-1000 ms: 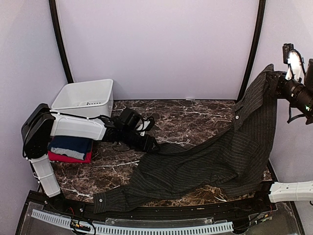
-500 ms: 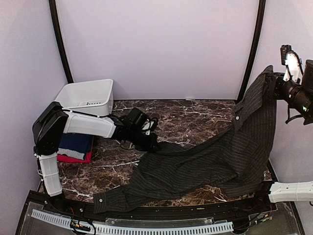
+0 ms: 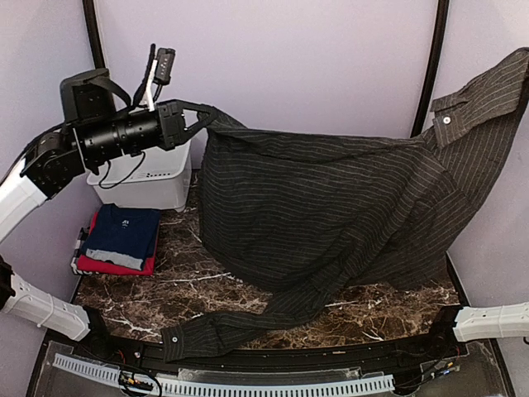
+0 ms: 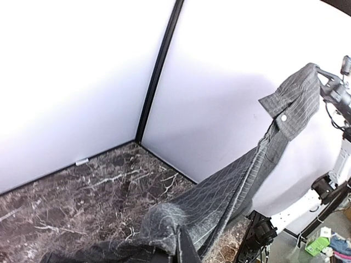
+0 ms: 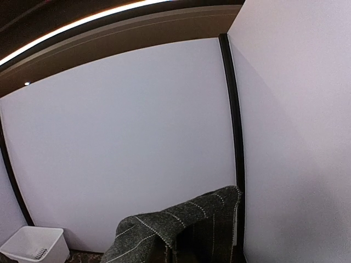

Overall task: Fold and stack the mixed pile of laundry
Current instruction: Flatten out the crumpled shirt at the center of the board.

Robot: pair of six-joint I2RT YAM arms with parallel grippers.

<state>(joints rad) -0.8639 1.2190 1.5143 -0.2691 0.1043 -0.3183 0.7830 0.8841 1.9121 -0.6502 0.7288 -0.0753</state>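
now that my left gripper (image 3: 192, 124) has closed on the pinstriped shirt (image 3: 331, 207) and swung up off the marble table (image 3: 165, 298), the shirt hangs spread between both arms. my right gripper (image 4: 321, 71) is clamped on a buttoned corner, high at the right. one sleeve (image 3: 215, 335) trails on the near table edge. the navy t-shirt (image 3: 124, 234) lies folded on the red t-shirt (image 3: 111, 266) beside the white bin (image 3: 136, 186), so i judge the shirt is ready to lay flat.

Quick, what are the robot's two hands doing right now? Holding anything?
Left gripper: closed, holding one end of the pinstriped shirt up in the air.
Right gripper: closed, holding the shirt's other end up high.
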